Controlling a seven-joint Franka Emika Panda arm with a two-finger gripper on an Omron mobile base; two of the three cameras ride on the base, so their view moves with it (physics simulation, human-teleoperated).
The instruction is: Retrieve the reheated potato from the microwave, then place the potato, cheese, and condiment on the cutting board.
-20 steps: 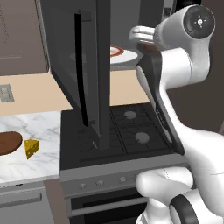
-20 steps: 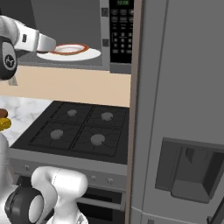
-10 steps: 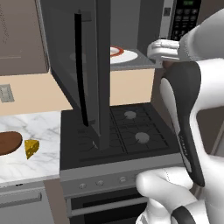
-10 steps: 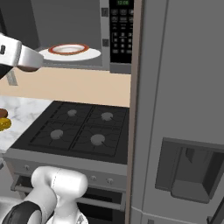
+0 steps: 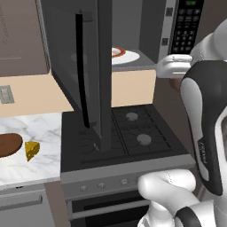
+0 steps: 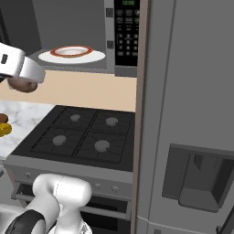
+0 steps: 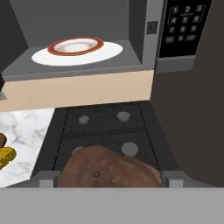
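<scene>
Base views flanking the stove [image 5: 128,133]; hand view close above, facing microwave [image 7: 144,39].

A black four-burner gas stove [image 5: 128,133] sits dead centre, its dark grates over round grey burner caps, with a grey front panel carrying a row of small knobs [image 6: 96,186] and an oven door handle below. To its left runs a white marble-veined surface [image 5: 31,137], and behind both a plain beige backsplash wall [image 6: 87,89] carries a pale wall outlet [image 5: 5,94]. Up in the left corner hangs a brown wooden wall cabinet [image 5: 20,40]. On the right stands a tall grey refrigerator [image 6: 192,91] with a recessed dispenser bay [image 6: 199,183] set in its door. Lighting is flat and even, shadows soft.
</scene>
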